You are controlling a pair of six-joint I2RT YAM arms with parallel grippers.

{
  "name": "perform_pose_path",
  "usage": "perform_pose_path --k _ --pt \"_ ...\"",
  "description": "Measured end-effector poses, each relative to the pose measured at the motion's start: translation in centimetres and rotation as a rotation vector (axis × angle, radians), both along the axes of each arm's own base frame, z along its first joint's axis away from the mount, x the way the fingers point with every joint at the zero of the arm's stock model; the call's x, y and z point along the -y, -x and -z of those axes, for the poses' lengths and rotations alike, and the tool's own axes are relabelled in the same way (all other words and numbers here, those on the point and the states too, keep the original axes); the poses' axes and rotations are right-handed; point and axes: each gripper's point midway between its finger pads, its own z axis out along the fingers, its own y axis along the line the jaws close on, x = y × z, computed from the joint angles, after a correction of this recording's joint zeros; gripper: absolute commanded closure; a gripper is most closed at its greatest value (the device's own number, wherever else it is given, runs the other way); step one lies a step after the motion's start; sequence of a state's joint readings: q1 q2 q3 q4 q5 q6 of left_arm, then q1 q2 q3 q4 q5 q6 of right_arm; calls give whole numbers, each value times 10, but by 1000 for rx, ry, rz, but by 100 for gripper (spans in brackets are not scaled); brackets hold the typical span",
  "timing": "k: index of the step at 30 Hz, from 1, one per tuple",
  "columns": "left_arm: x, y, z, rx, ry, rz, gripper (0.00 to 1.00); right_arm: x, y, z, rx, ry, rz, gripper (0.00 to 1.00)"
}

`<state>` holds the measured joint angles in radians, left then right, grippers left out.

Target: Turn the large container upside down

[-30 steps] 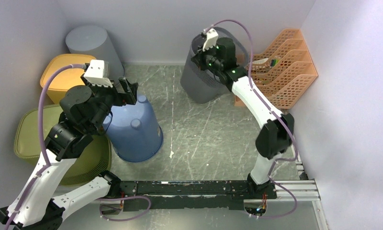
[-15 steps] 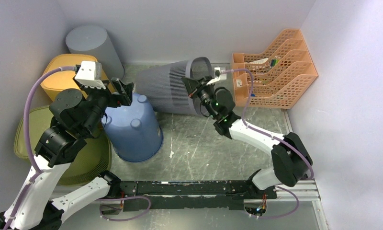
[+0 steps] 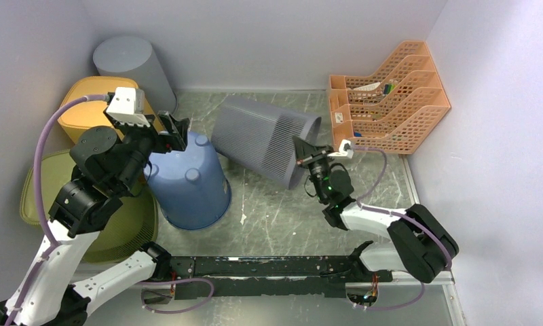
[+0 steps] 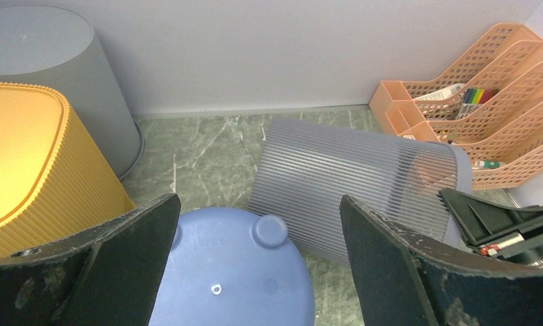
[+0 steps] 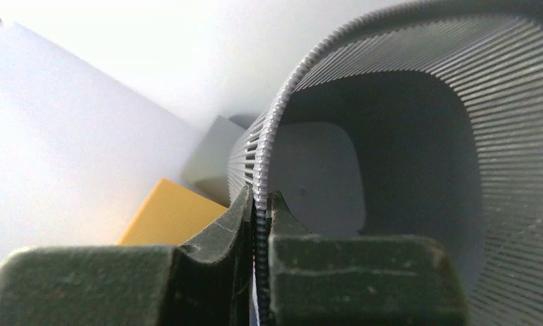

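**Right wrist view: gripper pinched on the rim of the large container**

Seen from the right wrist, the right gripper [image 5: 260,204] is closed tight on the thin ribbed rim of the large container [image 5: 418,204]. One finger sits outside the wall and one inside the mouth, with only the rim between them. Past the fingers we look straight into the container's dark interior to its pale base.

From the top external view, we see the right arm folded low. Its elbow is near the right near corner of the surface [image 3: 282,210], and its forearm reaches back and left to the container's mouth. The large container [image 3: 262,139] is a grey bin with fine vertical ribs and see-through slits near the rim. It lies tipped onto its side near the middle of the surface, mouth facing right toward the right gripper [image 3: 303,146] and base pointing back and left. We cannot tell how much of its side touches the surface.

The left arm is bent high over an olive tub [image 3: 38,190]. The left gripper [image 3: 176,129] hangs spread wide and holds nothing, above an upturned blue bucket [image 3: 191,183]. The container's base end is just beside that bucket. A yellow ribbed bin [image 3: 85,109] and a plain grey bin [image 3: 129,61] stand at the back left. An orange file rack [image 3: 391,95] stands at the back right, near the container's mouth.
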<state>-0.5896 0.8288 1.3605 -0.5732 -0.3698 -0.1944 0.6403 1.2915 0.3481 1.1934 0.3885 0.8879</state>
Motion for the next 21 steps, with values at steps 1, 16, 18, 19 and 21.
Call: perform_pose_path --k 1,16,18,19,21 --pt "1 -1 1 -3 -2 0 0 6 3 3 -1 -31 1 100" --pt "12 -17 16 -51 -35 0 0 102 0 50 -94 -359 56 100" --pt "14 -20 19 -60 -41 1 0 97 -5 62 -151 -400 24 100" --pt "14 -21 20 -63 -43 2 0 94 -12 63 -167 -434 13 100" --pt "15 -22 21 -66 -45 3 0 93 -19 58 -159 -459 4 100"
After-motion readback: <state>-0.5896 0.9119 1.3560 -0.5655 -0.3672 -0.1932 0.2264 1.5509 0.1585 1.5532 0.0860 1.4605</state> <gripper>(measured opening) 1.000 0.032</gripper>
